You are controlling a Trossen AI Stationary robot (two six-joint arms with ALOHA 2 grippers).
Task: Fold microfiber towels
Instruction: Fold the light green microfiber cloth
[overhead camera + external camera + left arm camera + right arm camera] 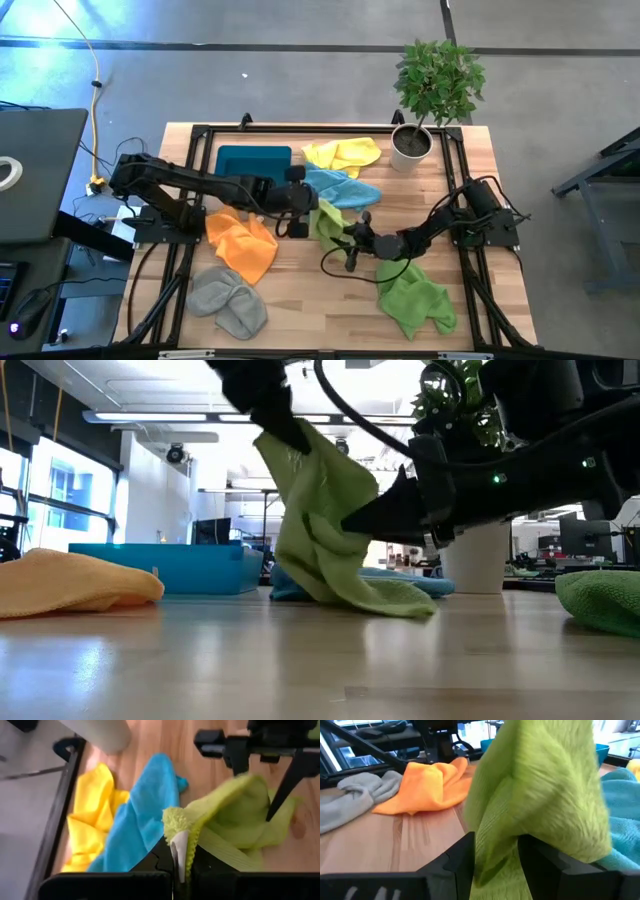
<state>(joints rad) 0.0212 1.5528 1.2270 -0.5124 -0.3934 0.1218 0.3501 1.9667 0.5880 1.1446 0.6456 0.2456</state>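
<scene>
teal tray far-left on table | potted plant far-right corner

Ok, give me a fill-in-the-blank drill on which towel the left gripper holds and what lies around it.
1. The left gripper holds the light ____ towel.
2. The left gripper pinches that towel's ____.
3. The towel nearest the potted plant is ____.
4. The grey towel lies beside the ____ towel.

Missing words: green; edge; yellow; orange

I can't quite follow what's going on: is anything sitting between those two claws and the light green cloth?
No. One already grips the light green towel: the left gripper pinches one edge, the right gripper is still part open at the towel.
</scene>
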